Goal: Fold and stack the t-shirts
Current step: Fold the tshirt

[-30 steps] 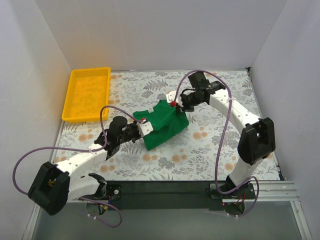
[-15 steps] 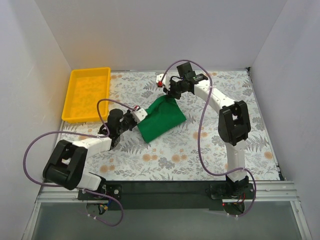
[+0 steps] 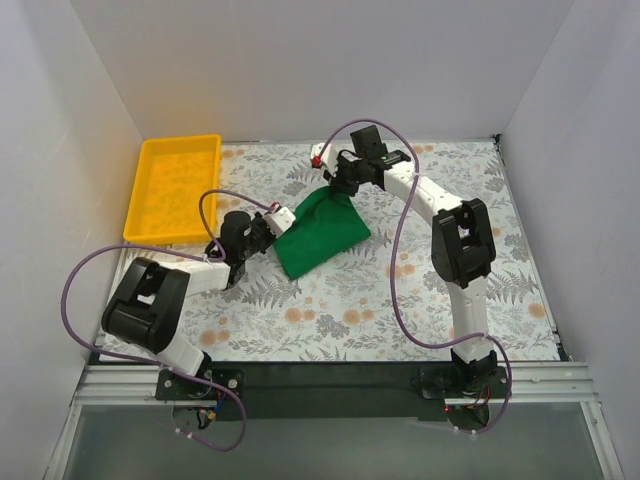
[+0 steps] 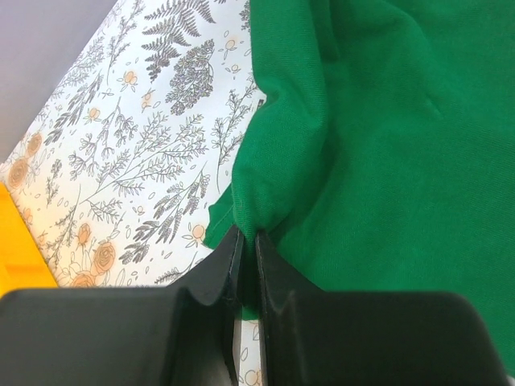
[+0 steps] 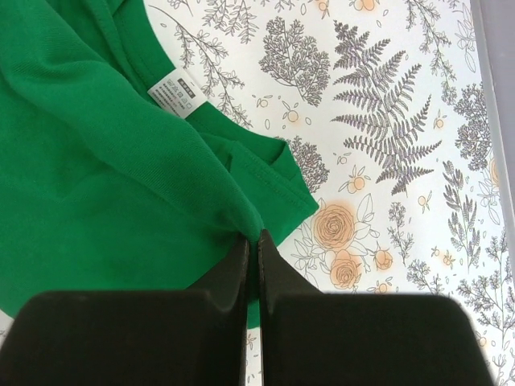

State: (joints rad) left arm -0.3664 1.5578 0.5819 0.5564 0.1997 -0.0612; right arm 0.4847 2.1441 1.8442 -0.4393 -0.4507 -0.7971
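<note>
Shirt: plain bright green cotton t-shirt (image 3: pixel 325 238), mid-table, right of the yellow plastic tray (image 3: pixel 181 140). My left claw (image 4: pixel 248 249) and right claw (image 5: pixel 252 241) each pinch an edge. Drawn flatter between them this last second; folding looks barely begun.

t-shirt (image 3: pixel 322 232) shifted back (slightly leftward), right tool (image 3: pixel 332 188) swung left

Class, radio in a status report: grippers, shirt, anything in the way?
Left gripper shut on green t-shirt edge. Right gripper shut on it too. Yellow tray apart; no obstruction seen.
</note>
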